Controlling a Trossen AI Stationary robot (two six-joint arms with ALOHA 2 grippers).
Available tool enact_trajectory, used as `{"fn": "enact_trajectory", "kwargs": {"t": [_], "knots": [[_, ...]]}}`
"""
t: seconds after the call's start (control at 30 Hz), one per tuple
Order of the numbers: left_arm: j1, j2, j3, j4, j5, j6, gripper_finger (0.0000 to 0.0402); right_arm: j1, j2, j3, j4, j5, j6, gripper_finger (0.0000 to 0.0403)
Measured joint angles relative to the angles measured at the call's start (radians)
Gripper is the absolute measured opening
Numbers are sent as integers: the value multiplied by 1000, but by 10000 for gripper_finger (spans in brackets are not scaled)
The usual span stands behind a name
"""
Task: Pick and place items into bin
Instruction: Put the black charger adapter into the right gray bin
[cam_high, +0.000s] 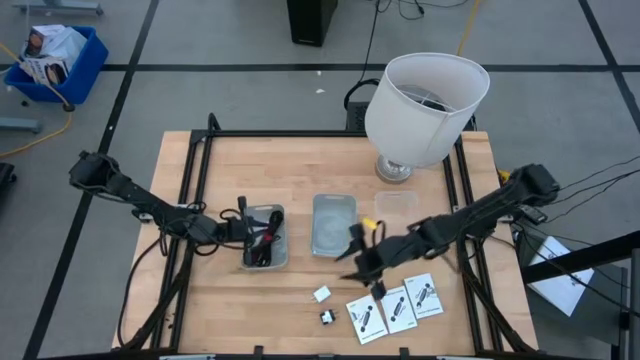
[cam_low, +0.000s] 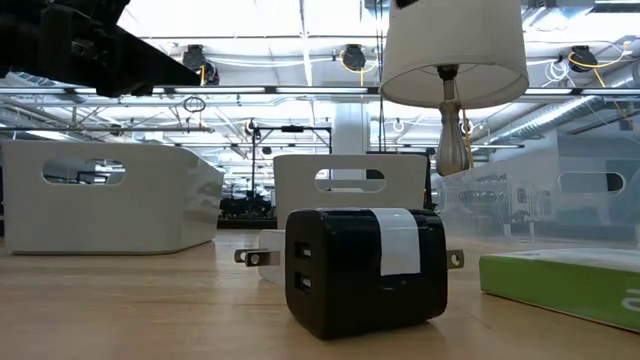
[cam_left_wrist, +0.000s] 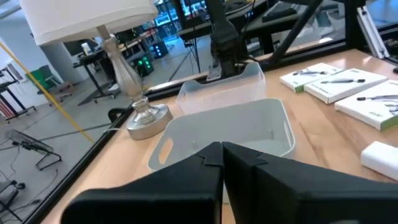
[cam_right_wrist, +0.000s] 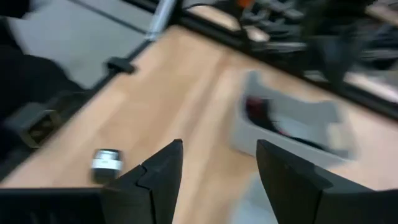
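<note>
The dark red coiled cable and the black-and-red cable lie in the left grey bin. My left gripper is shut at that bin's left edge, and its wrist view shows nothing between the fingers. My right gripper is open and empty above the table, just in front of the empty middle grey bin. The tiny white block and the tiny black block rest on the table in front of it. The three white cards lie flat at the front right.
A clear bin stands right of the middle bin. The big white lamp stands at the far right on its metal base. Bare wood lies at the front left. A black frame rail runs along each side of the table.
</note>
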Motion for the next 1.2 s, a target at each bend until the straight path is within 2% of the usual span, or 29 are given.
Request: {"fn": "enact_trajectory", "kwargs": {"t": [0.13,0.3,0.43,0.83,1.0,1.2], "knots": [[0,0,0,2,0,0,8,9,91,1,74,-123,70,206],[0,0,0,4,0,0,37,9,196,0,134,-116,136,208],[0,0,0,4,0,4,54,9,263,1,267,-215,181,208],[0,0,0,3,-25,79,62,64,347,0,324,-186,229,208],[1,0,0,4,-26,85,63,83,386,1,426,-182,233,206],[1,0,0,1,-26,82,63,81,465,4,466,-183,260,205]]}}
